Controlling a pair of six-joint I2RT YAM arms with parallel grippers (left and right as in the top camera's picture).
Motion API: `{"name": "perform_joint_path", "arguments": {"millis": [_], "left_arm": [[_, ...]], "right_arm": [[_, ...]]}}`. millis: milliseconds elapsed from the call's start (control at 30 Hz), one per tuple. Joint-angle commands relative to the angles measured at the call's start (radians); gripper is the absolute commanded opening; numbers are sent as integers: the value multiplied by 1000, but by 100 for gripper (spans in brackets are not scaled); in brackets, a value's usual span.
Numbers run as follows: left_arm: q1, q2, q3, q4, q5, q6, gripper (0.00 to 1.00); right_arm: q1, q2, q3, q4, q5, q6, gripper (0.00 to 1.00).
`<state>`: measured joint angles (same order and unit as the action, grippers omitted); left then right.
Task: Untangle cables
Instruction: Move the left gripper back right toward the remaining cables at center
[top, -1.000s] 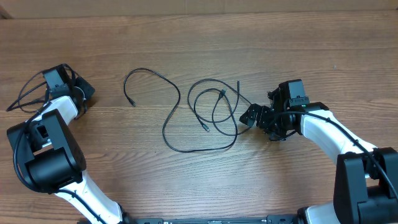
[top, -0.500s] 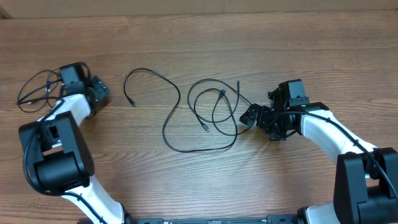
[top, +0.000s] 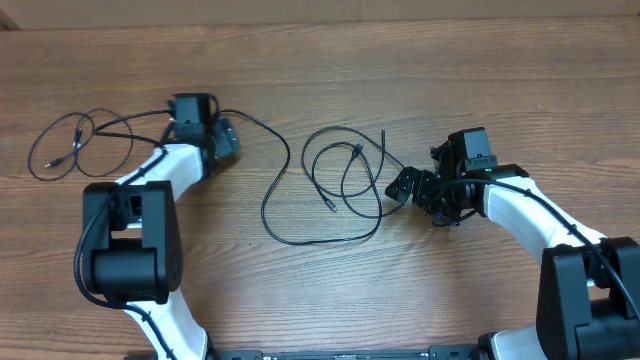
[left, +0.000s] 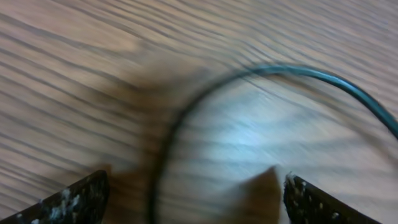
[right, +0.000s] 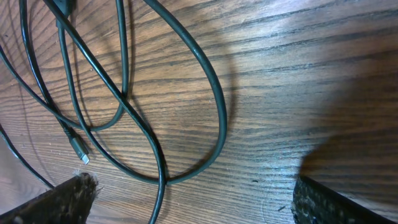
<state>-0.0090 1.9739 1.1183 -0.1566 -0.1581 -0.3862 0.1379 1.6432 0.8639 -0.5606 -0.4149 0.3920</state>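
Thin black cables lie on the wooden table. One small cable (top: 75, 140) rests loose at the far left. A long cable (top: 283, 165) curves down the middle and joins a tangle of loops (top: 345, 170). My left gripper (top: 222, 140) is open over the long cable's left end. The blurred left wrist view shows a cable arc (left: 273, 68) ahead of the gripper (left: 193, 199), with nothing gripped. My right gripper (top: 402, 186) stands open at the tangle's right edge. In the right wrist view the loops (right: 124, 106) lie ahead of the gripper (right: 199, 199), with one strand running between the fingers.
The arms' own thicker wires run along the left arm (top: 120, 190) and right arm (top: 520, 200). The table's far edge (top: 320, 18) meets a cardboard wall. Both arm bases stand at the near edge.
My left arm has swung right from the far left corner to the long cable's end. Its gripper has opened, and the small cable stays behind on the left. The right arm has not moved.
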Motion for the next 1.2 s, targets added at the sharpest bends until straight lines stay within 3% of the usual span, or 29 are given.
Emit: {"name": "perform_joint_path", "arguments": {"millis": [0, 300, 567, 800, 867, 933, 967, 1000, 1167], "left_arm": [[-67, 27, -36, -57, 132, -59, 90], [-212, 27, -36, -204, 339, -63, 90], [-321, 11, -24, -311, 360, -60, 86], [-326, -175, 27, -330, 392, -113, 80], [-328, -214, 27, -306, 384, -112, 68], [-332, -231, 27, -280, 387, -113, 47], [-334, -232, 27, -270, 388, -113, 22], [-339, -230, 27, -261, 387, -113, 4], [-382, -220, 27, -229, 388, -111, 4]], "right_arm": [[-3, 2, 28, 6, -5, 1, 100], [-3, 2, 28, 6, -5, 1, 100], [-3, 2, 28, 6, -5, 1, 100], [-3, 2, 28, 6, -5, 1, 100], [-3, 2, 28, 6, -5, 1, 100], [-3, 2, 28, 6, -5, 1, 100], [-3, 2, 28, 6, -5, 1, 100], [-3, 2, 28, 6, -5, 1, 100], [-3, 2, 28, 6, -6, 1, 100]]}}
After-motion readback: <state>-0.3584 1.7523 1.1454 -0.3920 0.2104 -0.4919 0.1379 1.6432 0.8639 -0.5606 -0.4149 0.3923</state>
